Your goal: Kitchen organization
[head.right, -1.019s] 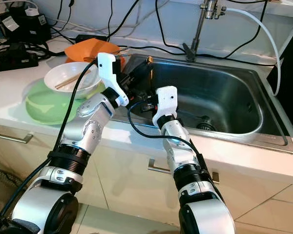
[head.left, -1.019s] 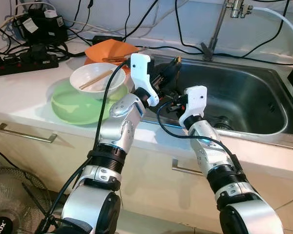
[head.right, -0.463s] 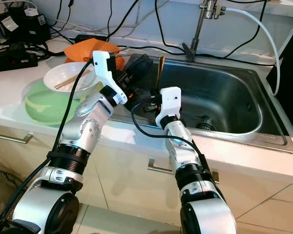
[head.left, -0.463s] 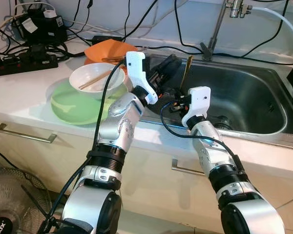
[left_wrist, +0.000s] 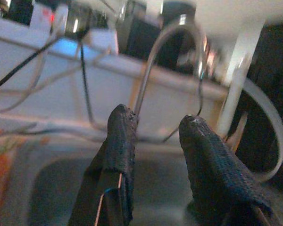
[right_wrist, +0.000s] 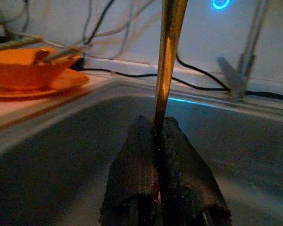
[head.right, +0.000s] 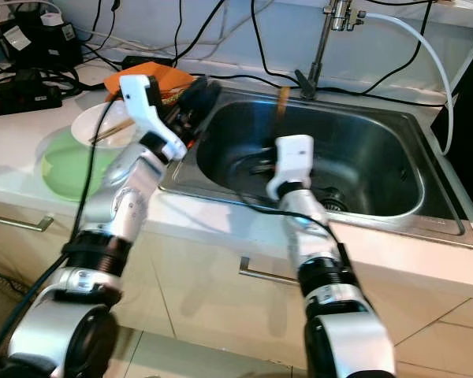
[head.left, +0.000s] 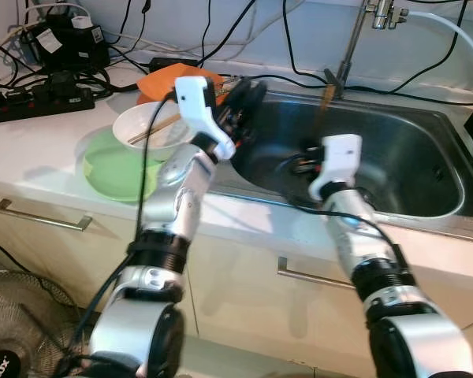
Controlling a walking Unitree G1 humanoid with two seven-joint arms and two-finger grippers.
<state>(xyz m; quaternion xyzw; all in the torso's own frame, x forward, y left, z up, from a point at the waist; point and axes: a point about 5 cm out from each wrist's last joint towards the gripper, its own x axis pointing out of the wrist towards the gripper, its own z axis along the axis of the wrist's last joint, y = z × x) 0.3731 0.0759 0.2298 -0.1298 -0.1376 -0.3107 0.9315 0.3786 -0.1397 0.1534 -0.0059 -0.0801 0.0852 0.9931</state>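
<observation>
One sink [head.left: 426, 169], steel. Beside it: green plate [head.left: 114, 165], white bowl [head.left: 146, 130], orange bowl [head.left: 162, 81], not yet sorted. Right gripper [right_wrist: 161, 129], over the basin, clamps a chopstick [right_wrist: 167, 56] upright. Left gripper [left_wrist: 155, 125] gapes empty at the sink's rim.

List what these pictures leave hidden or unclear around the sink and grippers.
- Stick in the right gripper: right wrist view, top cut off by the edge.
- Left gripper: eye views, motion blur.
- Sink drain: partly hidden behind the right arm.
- White bowl: contents partly covered by the left arm.
</observation>
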